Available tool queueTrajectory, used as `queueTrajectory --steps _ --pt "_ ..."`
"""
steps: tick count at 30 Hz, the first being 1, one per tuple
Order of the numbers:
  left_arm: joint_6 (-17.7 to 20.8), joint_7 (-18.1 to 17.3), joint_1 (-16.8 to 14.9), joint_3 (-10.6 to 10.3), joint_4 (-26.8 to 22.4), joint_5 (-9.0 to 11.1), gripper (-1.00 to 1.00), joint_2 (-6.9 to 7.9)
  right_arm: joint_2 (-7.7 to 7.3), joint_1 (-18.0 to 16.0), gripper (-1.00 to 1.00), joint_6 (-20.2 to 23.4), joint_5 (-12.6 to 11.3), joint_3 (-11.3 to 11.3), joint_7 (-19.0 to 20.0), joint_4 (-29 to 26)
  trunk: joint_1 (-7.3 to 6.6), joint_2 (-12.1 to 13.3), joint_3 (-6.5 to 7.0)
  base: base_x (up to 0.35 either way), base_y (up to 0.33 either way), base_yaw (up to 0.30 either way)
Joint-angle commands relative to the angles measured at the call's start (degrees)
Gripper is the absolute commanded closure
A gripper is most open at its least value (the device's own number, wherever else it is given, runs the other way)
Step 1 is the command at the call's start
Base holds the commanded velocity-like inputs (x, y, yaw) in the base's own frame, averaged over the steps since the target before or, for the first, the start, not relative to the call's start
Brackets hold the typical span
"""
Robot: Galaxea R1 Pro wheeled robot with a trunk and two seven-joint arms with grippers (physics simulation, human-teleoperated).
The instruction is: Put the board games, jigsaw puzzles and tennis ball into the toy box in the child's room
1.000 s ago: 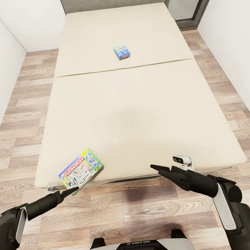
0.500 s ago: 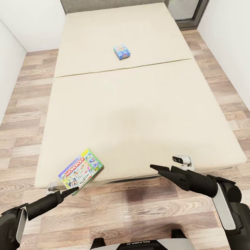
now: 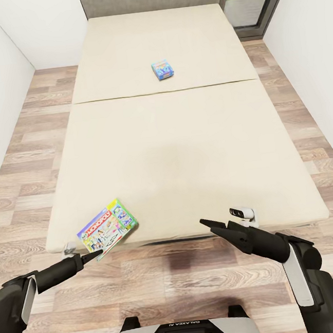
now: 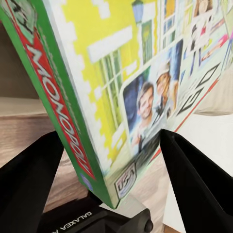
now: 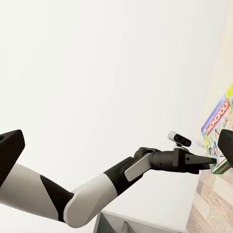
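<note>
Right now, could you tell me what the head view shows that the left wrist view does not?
Head view alone: the small blue board game far up the wide beige bed, the wood-plank floor, and the open right gripper. Left wrist view alone: the photo of faces on the lid, close up. Both: the large green-edged board game with the left gripper at its corner.

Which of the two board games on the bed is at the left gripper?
The larger green-edged Monopoly box at the bed's near corner, between the left gripper's fingers; the small blue box lies far up.
</note>
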Motion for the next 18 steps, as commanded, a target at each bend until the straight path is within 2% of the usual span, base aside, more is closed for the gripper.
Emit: queueTrajectory --steps 1,6,11,18 --pt "0.15 -0.08 -0.02 0.06 0.03 -0.18 1.00 0.01 0.04 -0.02 -1.00 0.48 -0.02 -0.08 0.14 -0.01 0.00 -0.01 -0.02 0.000 0.000 0.000" --pt "0.19 -0.13 -0.02 0.06 0.03 -0.18 1.00 0.02 0.04 -0.02 -1.00 0.48 -0.02 -0.03 0.13 -0.01 0.00 -0.01 -0.02 0.000 0.000 0.000" --pt "0.21 -0.14 -0.02 0.06 0.03 -0.18 1.00 0.01 0.04 -0.02 -1.00 0.48 0.01 0.01 0.13 -0.01 -1.10 1.99 0.87 0.000 0.000 0.000" --pt "0.22 -0.49 -0.02 0.06 0.03 -0.18 1.00 0.02 0.05 -0.02 -1.00 0.48 0.07 1.23 -0.07 -0.01 -2.63 4.80 2.13 0.000 0.000 0.000"
